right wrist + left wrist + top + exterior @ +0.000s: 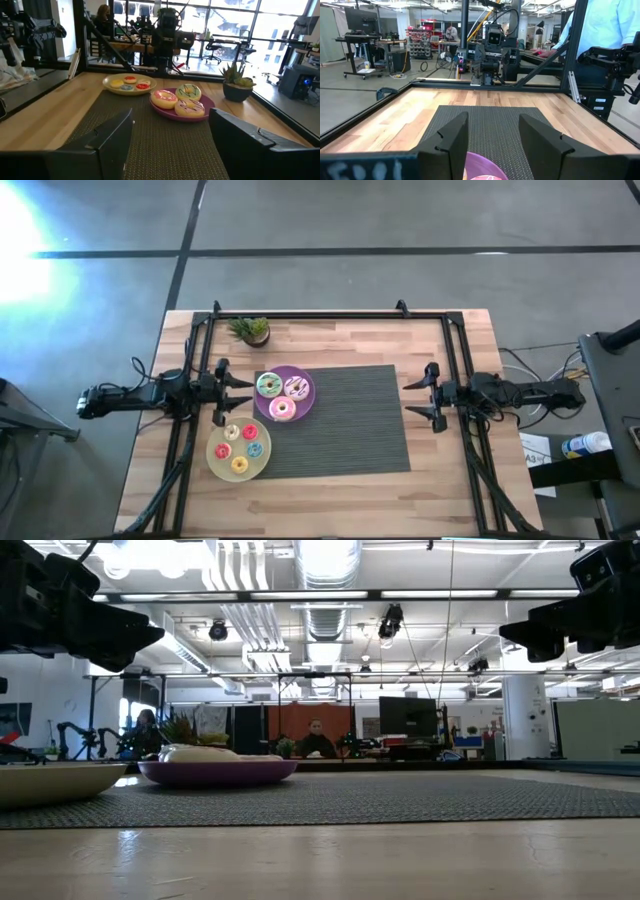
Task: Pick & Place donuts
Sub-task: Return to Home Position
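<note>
Big donuts (pixel 282 409) on purple plate (pixel 286 370), small donuts (pixel 240 465) on yellow plate (pixel 218 467) beside it. Left gripper (pixel 243 392) spread, empty, just beside purple plate. Right gripper (pixel 407 397) spread, empty, at right edge of mat (pixel 350 425).

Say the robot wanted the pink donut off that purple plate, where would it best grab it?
Probably from straight above: the pink donut lies flat on the purple plate, so one pincer finger could drop into its hole and the other outside the ring, on the side facing the plate's rim.
</note>
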You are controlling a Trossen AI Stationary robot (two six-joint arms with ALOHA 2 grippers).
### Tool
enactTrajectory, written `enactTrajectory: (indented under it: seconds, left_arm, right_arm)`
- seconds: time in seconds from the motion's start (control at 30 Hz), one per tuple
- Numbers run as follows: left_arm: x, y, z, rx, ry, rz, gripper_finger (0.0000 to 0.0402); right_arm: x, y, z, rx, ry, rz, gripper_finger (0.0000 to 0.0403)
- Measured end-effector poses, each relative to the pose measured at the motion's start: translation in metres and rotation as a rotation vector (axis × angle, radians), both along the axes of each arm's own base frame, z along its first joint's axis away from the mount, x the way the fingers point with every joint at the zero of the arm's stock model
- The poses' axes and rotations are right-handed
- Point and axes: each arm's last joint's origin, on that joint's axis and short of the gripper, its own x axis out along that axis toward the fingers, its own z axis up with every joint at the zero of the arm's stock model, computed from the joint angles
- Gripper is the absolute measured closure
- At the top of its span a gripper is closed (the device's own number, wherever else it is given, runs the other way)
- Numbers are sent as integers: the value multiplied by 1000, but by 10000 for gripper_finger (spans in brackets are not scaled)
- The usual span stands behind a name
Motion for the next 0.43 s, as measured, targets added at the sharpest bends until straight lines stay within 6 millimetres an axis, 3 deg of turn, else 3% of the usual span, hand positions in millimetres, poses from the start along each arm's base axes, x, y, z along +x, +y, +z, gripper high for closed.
enactTrajectory:
  seconds: [0.43]
  left_arm:
    - [0, 0, 0, 0, 0, 0, 252]
  right_arm:
    - [0, 0, 0, 0, 0, 0, 156]
